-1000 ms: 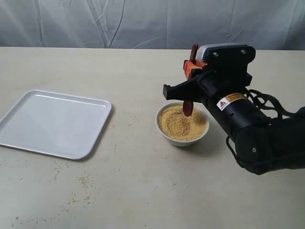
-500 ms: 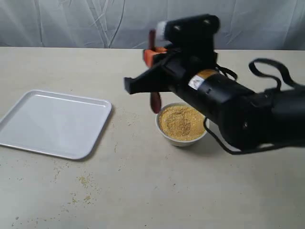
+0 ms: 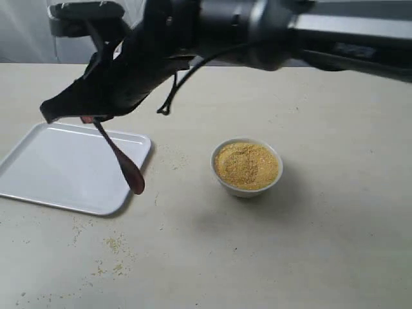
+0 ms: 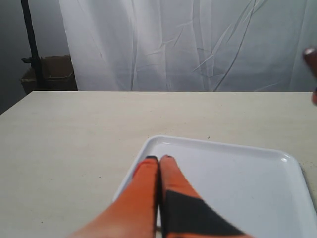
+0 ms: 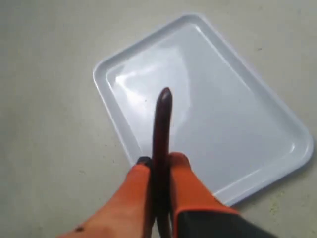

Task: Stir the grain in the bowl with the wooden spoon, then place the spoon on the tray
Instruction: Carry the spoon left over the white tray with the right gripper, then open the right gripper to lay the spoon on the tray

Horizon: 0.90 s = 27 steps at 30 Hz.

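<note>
The white bowl (image 3: 222,177) holds a mound of yellow grain (image 3: 246,165) at mid-table. My right gripper (image 5: 158,161) has reached across to the left and is shut on the handle of the wooden spoon (image 3: 121,159). The spoon hangs tilted, its oval end low over the right rim of the white tray (image 3: 58,168). From the right wrist, the spoon (image 5: 162,119) points over the tray (image 5: 237,94). My left gripper (image 4: 159,158) is shut with nothing in it, near the tray's (image 4: 237,173) edge, and is not seen in the exterior view.
Spilled grains (image 3: 114,243) lie scattered on the table in front of the tray and between tray and bowl. A white curtain (image 4: 198,44) hangs behind the table. A cardboard box (image 4: 54,72) sits beyond the far corner.
The right arm lifted the spoon out of the bowl and swung it left, from above the grain to over the tray's right edge. The bowl now stands uncovered.
</note>
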Each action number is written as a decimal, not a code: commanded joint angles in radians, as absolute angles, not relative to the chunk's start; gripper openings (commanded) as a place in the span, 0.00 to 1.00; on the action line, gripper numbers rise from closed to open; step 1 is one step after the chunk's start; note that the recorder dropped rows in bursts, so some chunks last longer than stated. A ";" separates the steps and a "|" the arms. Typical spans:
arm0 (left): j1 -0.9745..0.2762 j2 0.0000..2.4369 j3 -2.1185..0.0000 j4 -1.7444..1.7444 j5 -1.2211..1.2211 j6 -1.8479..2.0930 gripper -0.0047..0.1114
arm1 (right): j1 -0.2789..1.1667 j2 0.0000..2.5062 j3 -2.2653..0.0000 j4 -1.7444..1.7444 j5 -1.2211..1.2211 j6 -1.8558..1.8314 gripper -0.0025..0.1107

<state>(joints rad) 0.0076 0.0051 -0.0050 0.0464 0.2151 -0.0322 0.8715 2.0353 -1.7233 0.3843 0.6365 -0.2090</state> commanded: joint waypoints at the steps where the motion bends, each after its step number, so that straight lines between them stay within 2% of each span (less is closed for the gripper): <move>1: 0.008 0.000 0.000 0.044 0.206 -0.033 0.04 | 0.916 2.281 -2.043 0.131 0.890 -0.094 0.01; 5: 0.008 0.000 0.000 0.044 0.206 -0.033 0.04 | 0.942 2.452 -2.265 0.091 0.963 -0.180 0.01; 8: 0.008 0.000 0.000 0.044 0.205 -0.033 0.04 | 0.947 2.538 -2.348 0.086 0.962 -0.218 0.01; 20: 0.008 0.000 0.000 0.044 0.200 -0.033 0.04 | 0.962 2.622 -2.358 0.050 0.774 -0.186 0.01; 25: 0.008 0.000 0.000 0.044 0.200 -0.033 0.04 | 0.962 2.622 -2.358 0.050 0.780 -0.184 0.02; 27: 0.008 0.000 0.000 0.044 0.200 -0.033 0.04 | 0.962 2.622 -2.358 0.050 0.784 -0.180 0.05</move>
